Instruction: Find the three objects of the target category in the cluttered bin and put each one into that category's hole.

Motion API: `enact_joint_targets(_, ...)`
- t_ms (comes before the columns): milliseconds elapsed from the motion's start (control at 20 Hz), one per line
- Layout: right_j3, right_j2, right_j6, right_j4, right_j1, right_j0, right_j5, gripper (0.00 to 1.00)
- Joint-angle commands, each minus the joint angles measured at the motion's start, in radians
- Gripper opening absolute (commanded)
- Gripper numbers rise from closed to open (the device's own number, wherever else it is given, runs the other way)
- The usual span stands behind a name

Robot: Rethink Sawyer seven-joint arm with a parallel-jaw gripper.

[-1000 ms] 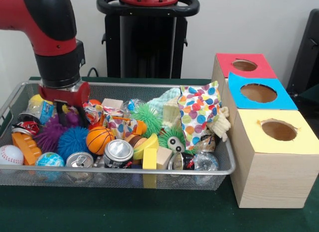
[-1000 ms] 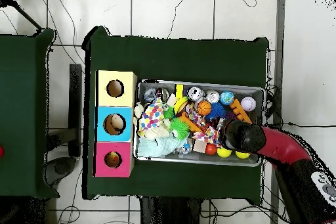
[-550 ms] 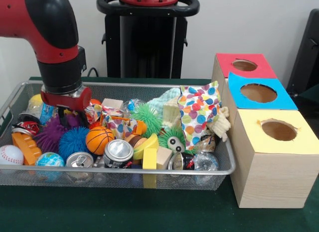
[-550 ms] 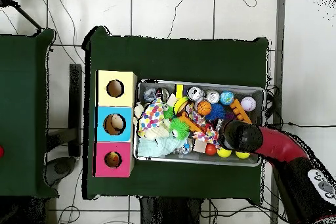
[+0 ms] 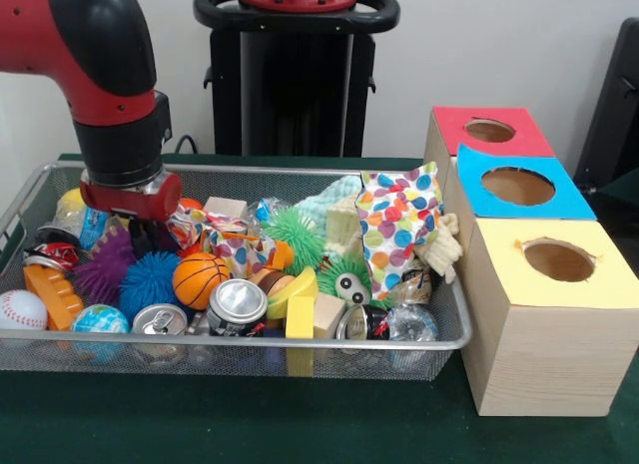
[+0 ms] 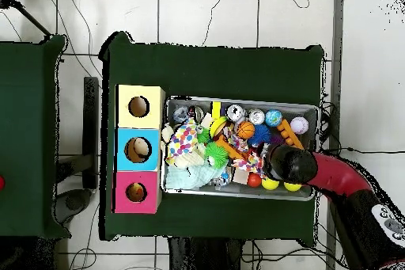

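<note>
My gripper (image 5: 138,231) hangs low at the left end of the wire basket (image 5: 300,341), right over a purple spiky ball (image 5: 102,269) and a blue spiky ball (image 5: 150,282). The wrist and the toys hide its tip, so whether it holds anything is unclear. An orange basketball (image 5: 199,279), a baseball (image 5: 20,309) and a globe ball (image 5: 100,321) lie close by. To the right stand three boxes with holes: red (image 5: 489,131), blue (image 5: 518,186) and yellow (image 5: 559,260). In the overhead view the arm (image 6: 289,164) covers the gripper.
Two drink cans (image 5: 237,304) lie at the basket's front. A green spiky ball (image 5: 293,234), wooden blocks (image 5: 326,314) and a polka-dot bag (image 5: 397,225) fill the middle and right. The bag leans against the basket's right wall, next to the boxes.
Over the last second the arm turned and dipped slightly above the spiky balls. In the last half second it has barely moved.
</note>
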State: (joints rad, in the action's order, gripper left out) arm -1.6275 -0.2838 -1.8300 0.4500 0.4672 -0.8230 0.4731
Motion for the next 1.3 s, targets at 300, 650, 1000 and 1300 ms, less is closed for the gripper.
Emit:
enact_joint_targets(300,-0.031,0.032,0.038,0.016,0.118,0.046,0.162,0.00)
enact_joint_targets(650,-0.088,0.041,0.016,-0.014,0.206,0.067,0.222,0.00)
enact_joint_targets(1000,-0.101,0.039,0.003,-0.016,0.213,0.071,0.215,0.00)
enact_joint_targets(1300,-0.108,0.038,-0.009,-0.029,0.220,0.080,0.219,0.00)
